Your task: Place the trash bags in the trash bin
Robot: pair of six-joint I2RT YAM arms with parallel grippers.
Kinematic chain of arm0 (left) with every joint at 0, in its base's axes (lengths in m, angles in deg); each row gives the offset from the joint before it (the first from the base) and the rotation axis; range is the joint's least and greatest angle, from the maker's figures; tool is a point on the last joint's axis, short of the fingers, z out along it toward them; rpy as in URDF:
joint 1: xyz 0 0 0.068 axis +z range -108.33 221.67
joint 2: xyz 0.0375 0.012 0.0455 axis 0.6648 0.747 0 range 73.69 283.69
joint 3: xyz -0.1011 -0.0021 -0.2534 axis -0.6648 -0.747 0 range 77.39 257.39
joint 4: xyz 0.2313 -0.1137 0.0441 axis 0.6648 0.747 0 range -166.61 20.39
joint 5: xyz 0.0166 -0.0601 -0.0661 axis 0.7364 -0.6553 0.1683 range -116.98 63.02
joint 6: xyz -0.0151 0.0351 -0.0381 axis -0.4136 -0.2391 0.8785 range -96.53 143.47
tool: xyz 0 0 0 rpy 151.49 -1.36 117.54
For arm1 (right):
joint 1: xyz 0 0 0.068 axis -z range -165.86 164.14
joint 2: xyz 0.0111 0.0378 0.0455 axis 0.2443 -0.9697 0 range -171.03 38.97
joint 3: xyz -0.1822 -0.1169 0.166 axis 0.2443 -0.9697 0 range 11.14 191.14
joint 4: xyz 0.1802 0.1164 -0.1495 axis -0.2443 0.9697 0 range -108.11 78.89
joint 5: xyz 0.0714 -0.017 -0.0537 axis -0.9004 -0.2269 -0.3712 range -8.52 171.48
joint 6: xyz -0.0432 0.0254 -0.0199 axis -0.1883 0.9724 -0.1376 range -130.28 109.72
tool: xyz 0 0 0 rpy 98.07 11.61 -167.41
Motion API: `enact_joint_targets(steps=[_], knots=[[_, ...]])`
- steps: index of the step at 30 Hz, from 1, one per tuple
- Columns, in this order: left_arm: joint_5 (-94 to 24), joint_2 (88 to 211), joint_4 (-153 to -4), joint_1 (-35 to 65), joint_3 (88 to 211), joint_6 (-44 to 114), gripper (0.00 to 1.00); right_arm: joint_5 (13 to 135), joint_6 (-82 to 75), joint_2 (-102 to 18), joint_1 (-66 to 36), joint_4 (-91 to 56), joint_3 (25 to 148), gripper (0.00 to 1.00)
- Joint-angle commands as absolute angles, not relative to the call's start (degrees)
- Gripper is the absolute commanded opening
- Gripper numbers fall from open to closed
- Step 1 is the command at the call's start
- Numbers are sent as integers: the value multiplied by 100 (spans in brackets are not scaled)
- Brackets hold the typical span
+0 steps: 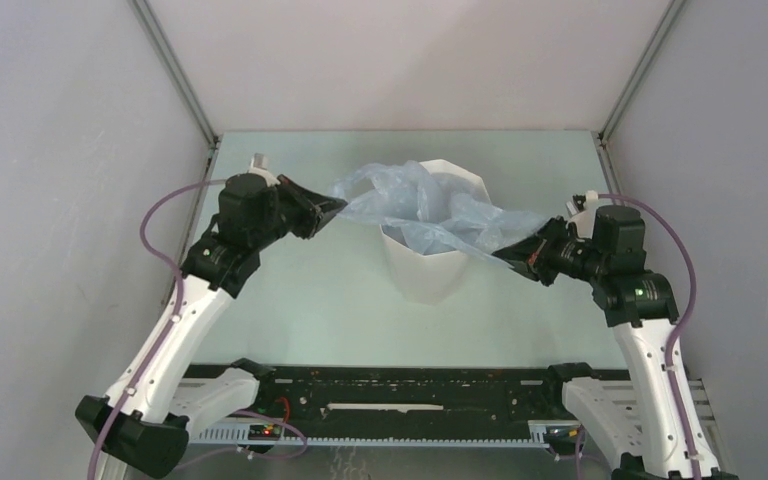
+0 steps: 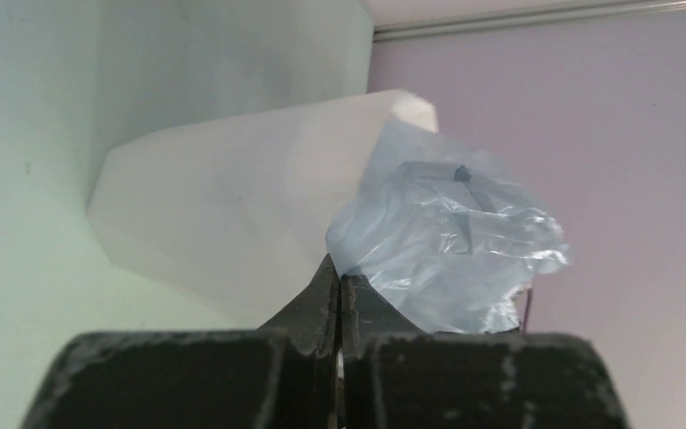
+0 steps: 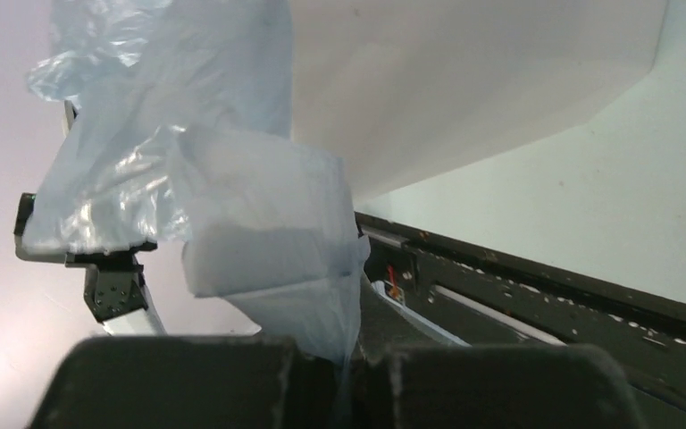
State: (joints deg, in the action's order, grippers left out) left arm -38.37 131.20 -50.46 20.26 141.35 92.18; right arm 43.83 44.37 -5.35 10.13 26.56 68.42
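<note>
bag: pale-blue translucent trash bag, strung across the open top of the bin and clear of the table. One end is at each gripper, and the middle is bunched and wrinkled.
bin: white faceted trash bin, upright mid-table between the two arms.
left gripper: jaws together, clamped on the bag's left edge, just left of the bin near rim height. In its wrist view the fingers meet with no gap, and the film starts right at the tips.
right gripper: jaws together, clamped on the bag's right end, just right of the bin's upper wall. In its wrist view the film runs down into the seam between the fingers.
hidden: the film covers most of the bin's mouth; the far rim, most of the near rim and the near outer wall show from the top. Can't tell how much film, if any, hangs inside.
cut off: the top view crops both arm bases at the bottom edge. Each wrist view shows only part of the bin wall (no rim in the right one).
hard to make out: a dark shape shows through the film in the left wrist view; can't identify it.
near edge: black rail, with purple cables looping off both arms.
</note>
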Motion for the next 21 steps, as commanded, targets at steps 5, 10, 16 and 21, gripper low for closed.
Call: enact_joint_targets(steps=[5, 10, 16, 21], knots=[[-3836, 12419, -5234, 1941, 12931, 9032, 0, 3986, 2757, -809, 1315, 3384, 6906, 9], [-3647, 12705, -5323, 1993, 12885, 8526, 0, 4246, 2398, -1148, 1650, 3380, 6900, 6], [-3960, 13518, -5625, 2206, 13030, 8182, 0, 4524, 2197, -1598, 1695, 2845, 6874, 4], [-4179, 13841, -5366, 2207, 13320, 7644, 5, 4516, 1863, -1823, 1687, 3062, 6888, 8]])
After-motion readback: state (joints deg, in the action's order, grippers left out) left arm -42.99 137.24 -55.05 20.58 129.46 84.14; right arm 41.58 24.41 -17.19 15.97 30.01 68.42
